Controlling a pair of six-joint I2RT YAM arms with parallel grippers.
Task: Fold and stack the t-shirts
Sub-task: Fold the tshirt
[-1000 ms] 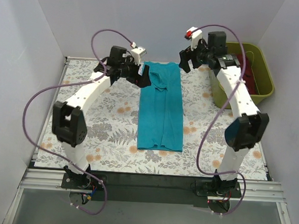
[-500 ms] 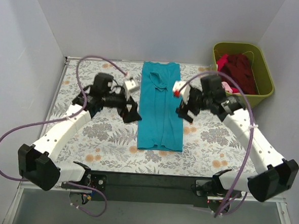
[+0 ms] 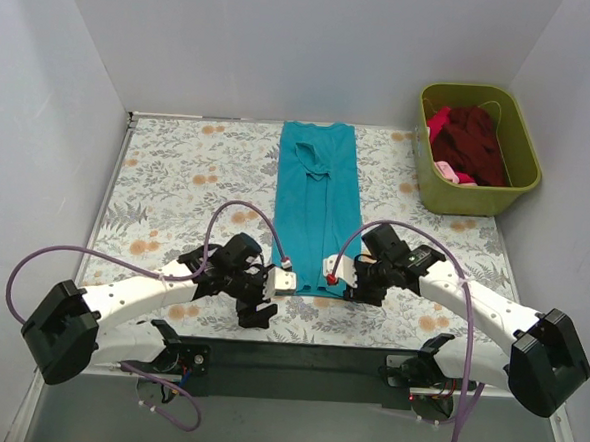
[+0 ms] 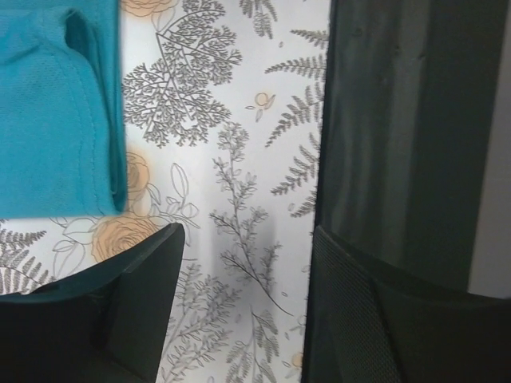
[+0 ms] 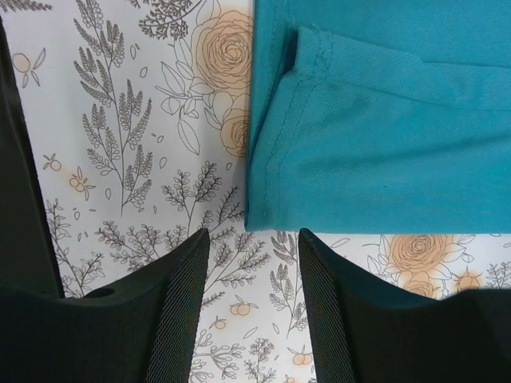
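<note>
Left fingers (image 4: 136, 311) and right fingers (image 5: 172, 319) stand apart, empty, over desk (image 3: 178, 174). Teal shirt (image 3: 318, 212) lies centre frame, long axis top-to-bottom; hem corners just above each pair, arms equally near.

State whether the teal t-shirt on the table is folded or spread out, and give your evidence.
Folded lengthwise: the teal t-shirt lies as a narrow strip, sleeves tucked in, with layered edges at its near corners.

Bright, even light — soft shadows
</note>
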